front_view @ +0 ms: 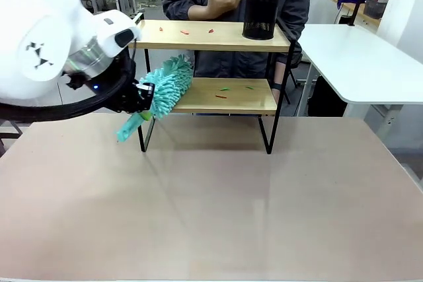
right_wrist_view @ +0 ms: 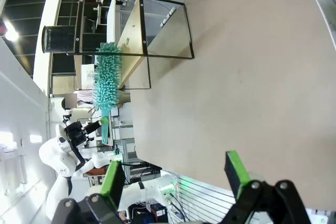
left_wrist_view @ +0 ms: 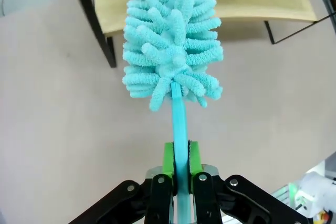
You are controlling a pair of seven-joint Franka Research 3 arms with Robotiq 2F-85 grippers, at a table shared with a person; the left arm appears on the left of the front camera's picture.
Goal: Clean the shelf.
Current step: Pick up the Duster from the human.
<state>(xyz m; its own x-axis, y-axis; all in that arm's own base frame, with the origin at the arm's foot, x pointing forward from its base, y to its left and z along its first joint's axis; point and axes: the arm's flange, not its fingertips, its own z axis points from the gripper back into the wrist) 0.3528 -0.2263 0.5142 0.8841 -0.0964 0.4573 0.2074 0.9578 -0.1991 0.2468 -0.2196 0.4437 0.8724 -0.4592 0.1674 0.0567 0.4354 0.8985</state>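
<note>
Shelf (front_view: 211, 36) at far centre of table (front_view: 211, 203), person standing behind it. Left gripper (left_wrist_view: 181, 157) clamped on handle of teal duster (left_wrist_view: 173, 40); fluffy head at left end of lower board, under upper board. Small red scraps (front_view: 184, 32) on upper board, red and green bits on lower. Black mesh cup (front_view: 260, 13) upright at upper board's right end. Right gripper (right_wrist_view: 175, 176) spread wide, holding nothing, well apart from shelf.

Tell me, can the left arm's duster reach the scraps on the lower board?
Probably yes: the duster in the left gripper sits at the left end of the lower board, with nothing between it and the scraps.
</note>
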